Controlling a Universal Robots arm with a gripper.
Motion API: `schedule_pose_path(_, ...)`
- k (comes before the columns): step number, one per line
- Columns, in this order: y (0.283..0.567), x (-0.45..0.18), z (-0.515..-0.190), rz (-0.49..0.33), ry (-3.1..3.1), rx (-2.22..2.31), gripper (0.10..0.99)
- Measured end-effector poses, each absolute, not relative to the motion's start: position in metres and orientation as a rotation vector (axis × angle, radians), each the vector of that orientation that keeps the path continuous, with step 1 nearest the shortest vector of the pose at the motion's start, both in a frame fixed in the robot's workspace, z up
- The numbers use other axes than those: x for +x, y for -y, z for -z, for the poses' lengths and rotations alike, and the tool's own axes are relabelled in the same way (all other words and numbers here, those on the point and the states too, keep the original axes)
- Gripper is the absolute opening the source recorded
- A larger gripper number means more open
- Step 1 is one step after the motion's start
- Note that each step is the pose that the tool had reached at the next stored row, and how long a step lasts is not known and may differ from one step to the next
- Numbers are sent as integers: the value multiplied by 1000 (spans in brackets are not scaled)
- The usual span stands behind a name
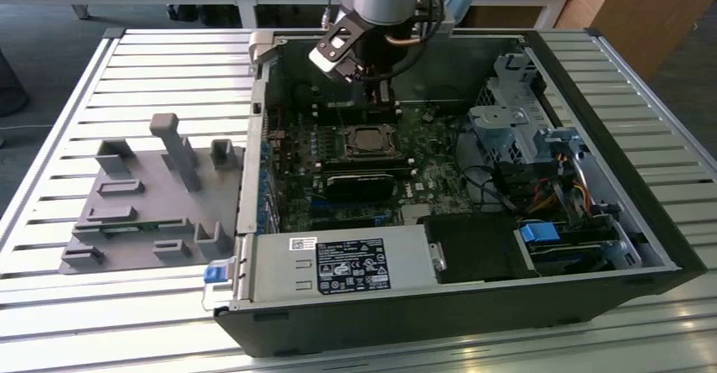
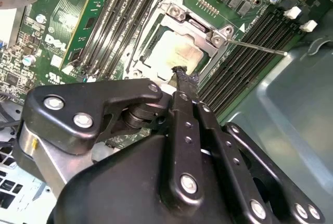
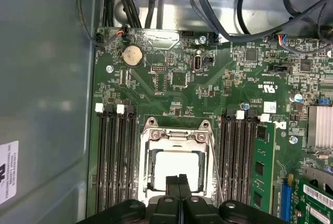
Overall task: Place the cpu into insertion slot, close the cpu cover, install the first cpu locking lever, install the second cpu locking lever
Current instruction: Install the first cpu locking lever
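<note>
The cpu [image 3: 177, 168] lies flat in the insertion slot [image 3: 142, 156] on the green board, its pale metal face showing through the window of the cpu cover [image 3: 174, 136]. The cover lies down over it. My gripper [image 3: 179, 180] hangs just above the chip's edge with its black fingers pressed together and nothing between them. In the second wrist view the gripper [image 2: 182, 74] ends at the cpu [image 2: 176, 54], and a thin metal locking lever [image 2: 257, 47] juts out sideways from the socket corner. The exterior view has the gripper [image 1: 379, 102] inside the open case, just behind the cpu [image 1: 365, 140].
Long black memory slots [image 3: 115, 161] flank the socket, and one holds a green module [image 3: 263, 166]. Cables [image 3: 234, 5] cross the case wall. A power supply [image 1: 336, 265], drive cage [image 1: 515, 129] and black shroud [image 1: 476, 247] crowd the case. A grey fixture [image 1: 146, 197] sits outside on the slatted table.
</note>
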State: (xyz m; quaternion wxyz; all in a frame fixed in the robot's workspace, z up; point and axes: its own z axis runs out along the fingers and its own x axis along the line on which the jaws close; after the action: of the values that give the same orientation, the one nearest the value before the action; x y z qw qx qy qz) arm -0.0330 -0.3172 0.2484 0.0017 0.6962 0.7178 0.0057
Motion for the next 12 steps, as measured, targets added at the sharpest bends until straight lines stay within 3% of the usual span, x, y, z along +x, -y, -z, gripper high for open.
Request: schedule_pose_path(12, 317, -34, -264, -18, -2253, 2185, 106)
